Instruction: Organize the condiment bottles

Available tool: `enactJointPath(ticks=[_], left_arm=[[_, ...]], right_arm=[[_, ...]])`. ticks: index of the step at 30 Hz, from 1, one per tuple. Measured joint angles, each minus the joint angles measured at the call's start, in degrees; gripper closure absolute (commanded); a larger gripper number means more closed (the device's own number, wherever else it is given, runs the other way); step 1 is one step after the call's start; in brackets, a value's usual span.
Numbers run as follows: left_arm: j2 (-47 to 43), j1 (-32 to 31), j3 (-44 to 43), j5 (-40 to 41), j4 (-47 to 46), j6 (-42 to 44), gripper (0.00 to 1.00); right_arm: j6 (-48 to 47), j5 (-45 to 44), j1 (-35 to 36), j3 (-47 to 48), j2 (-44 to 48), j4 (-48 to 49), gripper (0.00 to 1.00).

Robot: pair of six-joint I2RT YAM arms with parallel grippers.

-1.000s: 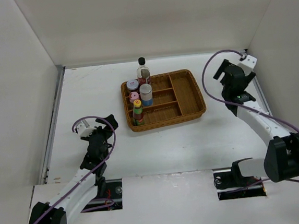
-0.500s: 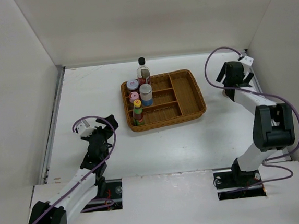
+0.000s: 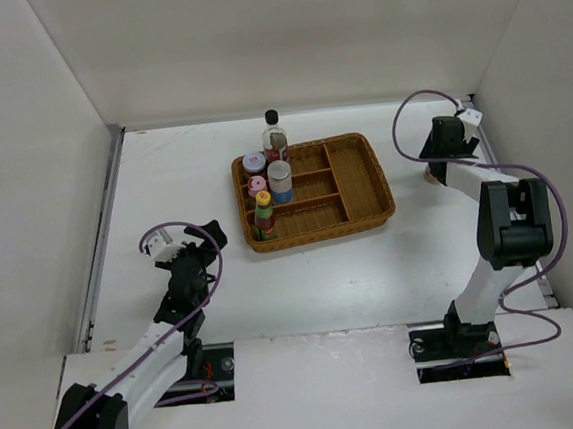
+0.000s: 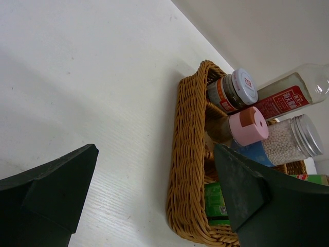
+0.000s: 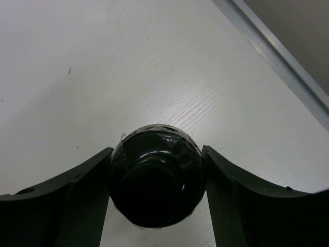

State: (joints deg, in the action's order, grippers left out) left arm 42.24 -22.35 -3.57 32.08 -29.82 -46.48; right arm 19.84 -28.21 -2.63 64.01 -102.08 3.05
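**Wicker tray filled along its left side; one dark bottle out at upper right**

Top view: brown wicker divided tray [image 3: 364, 183] sits mid-frame on the white table [image 3: 323, 282]. Along the tray's left side, from top to bottom, stand the lavender-lidded jar [image 3: 253, 162], the pink-capped shaker [image 3: 257, 185] and the green-red yellow-capped bottle [image 3: 265, 216]. White blue-banded jar [image 3: 280, 181] is just right of the shaker. Tall clear black-capped red-labelled bottle [image 3: 274, 135] stands upright at the tray's upper-left corner. Cannot tell whether it is inside the rim or just behind it.

Right wrist view: small dark bottle [image 5: 157, 182] is at lower centre, upright on the table and seen cap-on from above. Right gripper [image 5: 157, 150] straddles it, jaws pressed to both sides with no gap showing, so it is closed on the bottle. In the top view this pair is at upper right, well apart from the tray.

Left gripper [image 4: 154, 154] is at lower left of the top view. Its jaws are spread wide with nothing between them, facing the tray's left end and apart from it.
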Motion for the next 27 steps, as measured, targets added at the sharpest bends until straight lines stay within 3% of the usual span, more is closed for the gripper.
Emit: enactJointPath(ticks=[7, 14, 20, 27], left_arm=[[0.6, -0.1, 0.0, 0.0, 0.0, 0.0, 0.0], [0.6, -0.2, 0.0, 0.0, 0.0, 0.0, 0.0], [0.5, -0.2, 0.0, 0.0, 0.0, 0.0, 0.0], [-0.5, -0.2, 0.0, -0.1, 0.0, 0.0, 0.0]], right_arm=[[-0.1, -1.8, 4.6, -6.7, 10.3, -0.2, 0.45], [1.4, -1.5, 24.0, -11.0, 26.3, 2.5, 0.44], [3.7, 0.2, 39.9, -10.4, 22.8, 5.1, 0.44], [6.5, 2.1, 47.9, -6.5, 12.2, 5.9, 0.44]])
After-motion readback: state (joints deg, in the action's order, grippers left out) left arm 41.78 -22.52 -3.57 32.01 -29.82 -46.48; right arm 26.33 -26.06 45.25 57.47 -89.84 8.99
